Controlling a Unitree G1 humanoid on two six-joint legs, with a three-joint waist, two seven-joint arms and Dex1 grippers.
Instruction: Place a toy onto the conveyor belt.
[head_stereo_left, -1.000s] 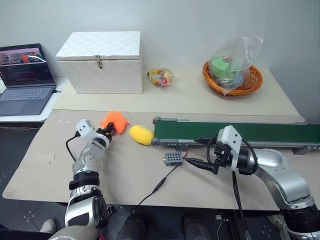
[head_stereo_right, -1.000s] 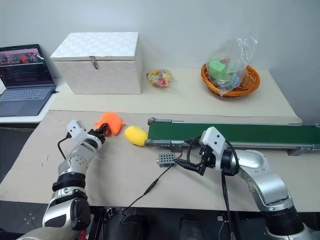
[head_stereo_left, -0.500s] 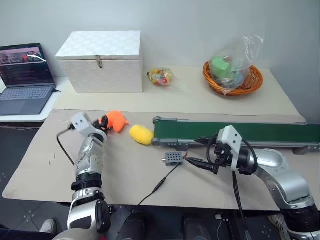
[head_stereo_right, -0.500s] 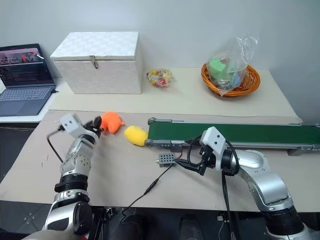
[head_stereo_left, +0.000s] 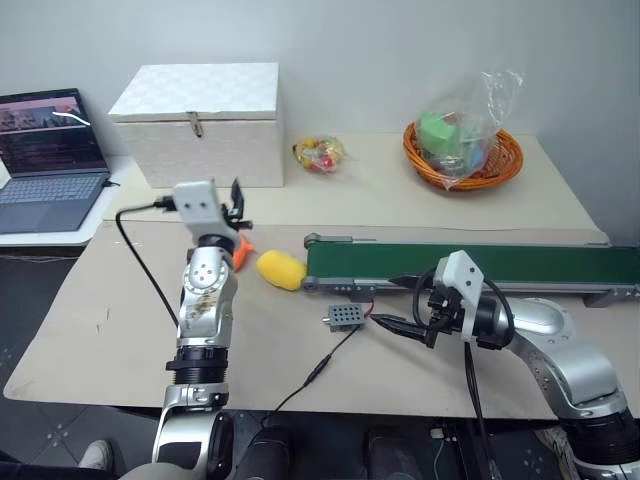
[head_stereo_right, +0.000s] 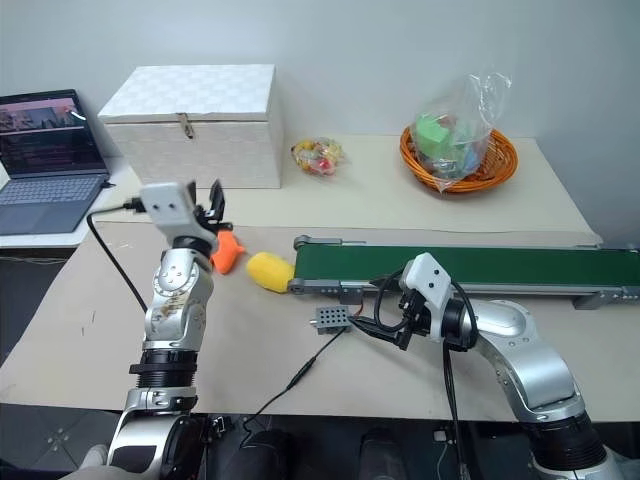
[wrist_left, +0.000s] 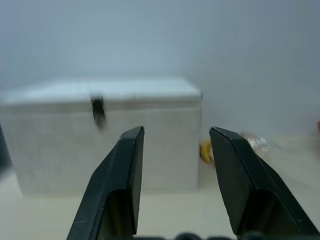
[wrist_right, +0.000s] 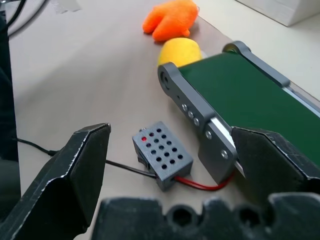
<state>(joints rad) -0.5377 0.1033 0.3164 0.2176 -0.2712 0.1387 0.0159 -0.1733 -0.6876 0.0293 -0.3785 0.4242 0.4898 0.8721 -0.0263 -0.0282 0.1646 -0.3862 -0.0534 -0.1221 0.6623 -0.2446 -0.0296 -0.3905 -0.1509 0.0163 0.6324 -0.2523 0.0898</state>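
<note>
We hold our left arm raised, forearm standing nearly upright over the table, wrist bent so the left gripper (wrist_left: 172, 145) points forward and roughly level. Its two black fingers (wrist_left: 125, 170) stand parted with nothing between them. Our right arm reaches in from the right side, elbow bent, forearm angled toward the left. The right gripper (head_stereo_left: 395, 303) hangs low above the table, tilted slightly downward, its fingers (wrist_right: 82, 165) spread wide and empty.
</note>
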